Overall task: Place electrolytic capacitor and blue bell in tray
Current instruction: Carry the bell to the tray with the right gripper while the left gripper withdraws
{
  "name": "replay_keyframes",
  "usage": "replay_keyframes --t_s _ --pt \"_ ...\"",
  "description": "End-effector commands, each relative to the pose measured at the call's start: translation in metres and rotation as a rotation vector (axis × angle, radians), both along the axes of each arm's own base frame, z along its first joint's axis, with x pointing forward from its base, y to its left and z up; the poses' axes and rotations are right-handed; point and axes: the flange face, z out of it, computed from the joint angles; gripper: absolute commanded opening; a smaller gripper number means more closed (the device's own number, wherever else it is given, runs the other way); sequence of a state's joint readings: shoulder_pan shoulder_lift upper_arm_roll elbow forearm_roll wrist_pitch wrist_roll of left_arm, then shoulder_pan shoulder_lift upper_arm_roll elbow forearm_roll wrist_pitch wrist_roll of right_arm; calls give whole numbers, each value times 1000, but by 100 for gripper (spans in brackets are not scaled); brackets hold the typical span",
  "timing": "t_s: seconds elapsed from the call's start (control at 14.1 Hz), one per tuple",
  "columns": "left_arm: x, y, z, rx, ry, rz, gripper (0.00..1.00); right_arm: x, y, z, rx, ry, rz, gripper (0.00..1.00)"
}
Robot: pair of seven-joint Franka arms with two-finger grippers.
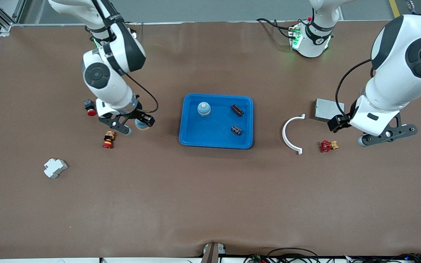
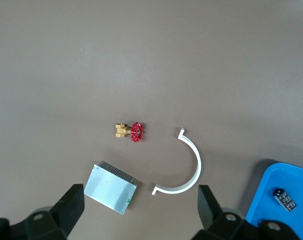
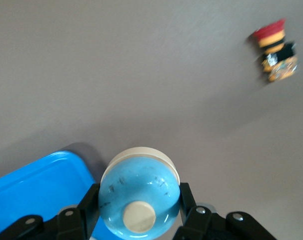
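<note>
The blue tray lies mid-table. In it stand one blue bell and two dark electrolytic capacitors. My right gripper is shut on a second blue bell with a cream knob. It holds it over the bare table beside the tray, toward the right arm's end. The right wrist view shows that bell between the fingers, with the tray's corner beside it. My left gripper is open and empty over the table near the grey box. Its wrist view shows the tray's corner and one capacitor.
A red-and-yellow push button and a red button lie near the right gripper. A white-grey block lies nearer the camera. A white curved bracket, a red valve and a grey metal box lie toward the left arm's end.
</note>
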State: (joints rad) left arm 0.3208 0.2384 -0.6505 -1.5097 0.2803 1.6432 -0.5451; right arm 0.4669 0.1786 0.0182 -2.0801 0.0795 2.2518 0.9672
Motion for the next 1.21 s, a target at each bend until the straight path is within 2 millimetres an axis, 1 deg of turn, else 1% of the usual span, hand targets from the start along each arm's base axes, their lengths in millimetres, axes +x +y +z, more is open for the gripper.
replay_keyframes --t_s 0.0,0.14,0.28,0.43,0.57,0.64,0.78,0.85,0.92,0.99,1.06,1.14 --pt "-8 5 29 3 17 -3 100 14 50 -27 2 17 -92 0" --pt "-10 4 31 6 29 -12 100 20 78 -44 11 2 -157 0" --pt "-17 3 32 16 62 -13 100 24 98 -58 18 -5 -194 0" --pt "-26 8 47 35 53 -2 100 28 121 -68 19 -2 -237 0" --pt "-35 6 58 51 53 -11 100 29 138 -82 16 2 -263 0" --pt "-39 4 65 55 41 -18 100 23 151 -89 10 5 -261 0" --pt "-40 5 68 56 40 -47 100 14 170 -103 -1 10 -276 0" --pt "-41 2 74 52 28 -57 100 7 178 -107 -3 10 -277 0" --pt "-42 -7 81 48 13 -68 100 1 186 -108 2 5 -279 0" --pt "-43 -6 83 46 10 -63 100 -5 192 -110 4 1 -286 0" --pt "-42 6 85 26 13 -32 100 -11 199 -111 3 3 -292 0" --pt "-45 15 93 -45 16 -21 100 -19 207 -112 1 4 -293 0"
